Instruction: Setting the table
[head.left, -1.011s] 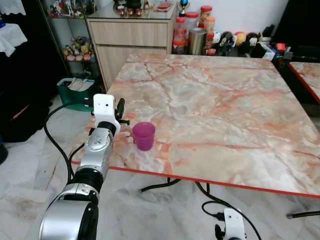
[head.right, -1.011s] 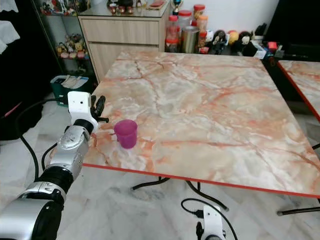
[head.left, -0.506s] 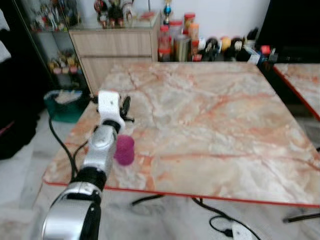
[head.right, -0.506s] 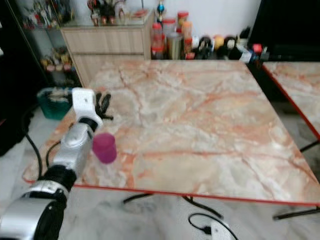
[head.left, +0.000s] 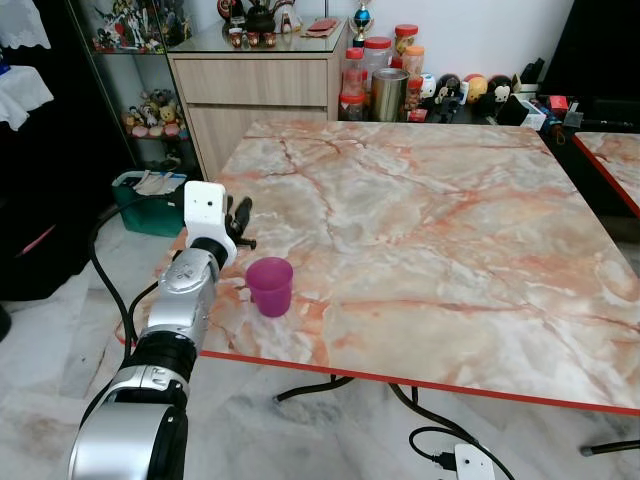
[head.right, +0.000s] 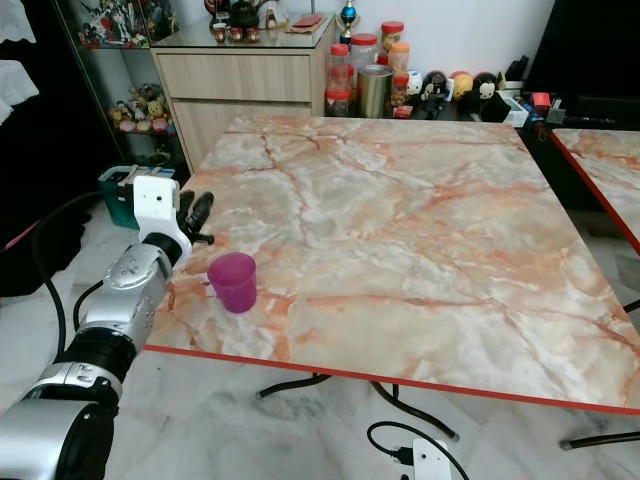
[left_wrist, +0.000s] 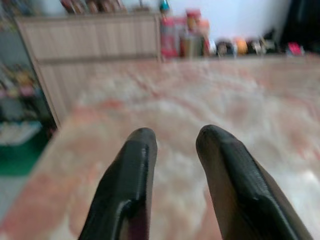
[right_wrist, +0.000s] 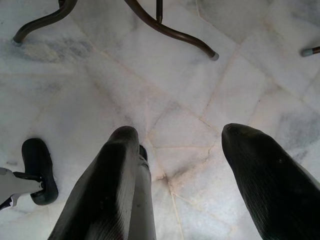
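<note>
A purple cup (head.left: 270, 285) stands upright on the marble table (head.left: 440, 220), close to its front left corner. My left gripper (head.left: 240, 213) hovers over the table's left edge, just beyond the cup and to its left, apart from it. In the left wrist view the left gripper (left_wrist: 175, 135) is open, with only tabletop showing in the narrow gap between its fingers. My right arm (head.left: 470, 462) hangs low beside the table's front. The right gripper (right_wrist: 175, 132) is open and points down at the floor tiles.
A wooden cabinet (head.left: 260, 85) stands behind the table, with jars and figurines (head.left: 400, 85) along the wall. On the floor at the left sits a green basket (head.left: 140, 195). A second table (head.left: 612, 150) is at the right. Table legs and a cable (head.left: 430, 410) lie underneath.
The head camera swung and blurred, then settled. The cup still stands in its spot, and the left gripper stays just beyond it.
</note>
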